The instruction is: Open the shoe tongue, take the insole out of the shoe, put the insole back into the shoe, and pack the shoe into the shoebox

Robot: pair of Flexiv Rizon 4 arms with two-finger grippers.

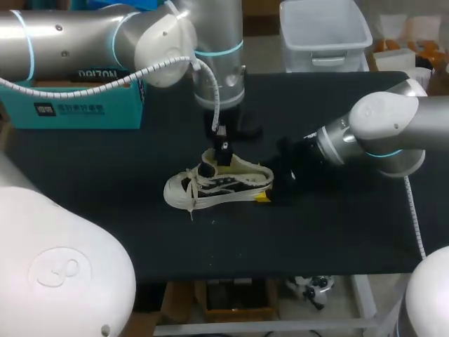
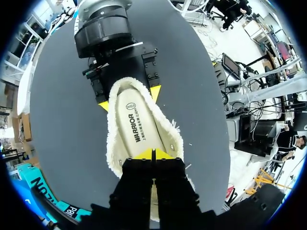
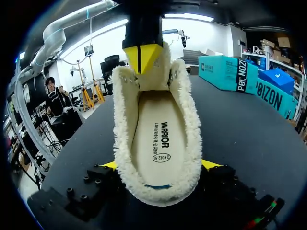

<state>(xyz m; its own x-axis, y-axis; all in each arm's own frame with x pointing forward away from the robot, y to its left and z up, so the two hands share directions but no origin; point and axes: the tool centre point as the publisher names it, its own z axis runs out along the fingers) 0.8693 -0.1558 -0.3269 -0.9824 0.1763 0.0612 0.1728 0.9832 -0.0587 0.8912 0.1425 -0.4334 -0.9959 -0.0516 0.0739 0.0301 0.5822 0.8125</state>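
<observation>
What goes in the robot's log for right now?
left gripper: shut and empty | right gripper: shut on shoe at heel | insole: inside shoe

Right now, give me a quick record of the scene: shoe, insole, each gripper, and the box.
shoe: upright on the black table, fleece-lined
insole: inside the shoe, lying flat
left gripper: shut and empty, pointing down at the shoe opening
right gripper: shut on the shoe's heel, one finger each side
teal box: far left of table, apart from shoe
</observation>
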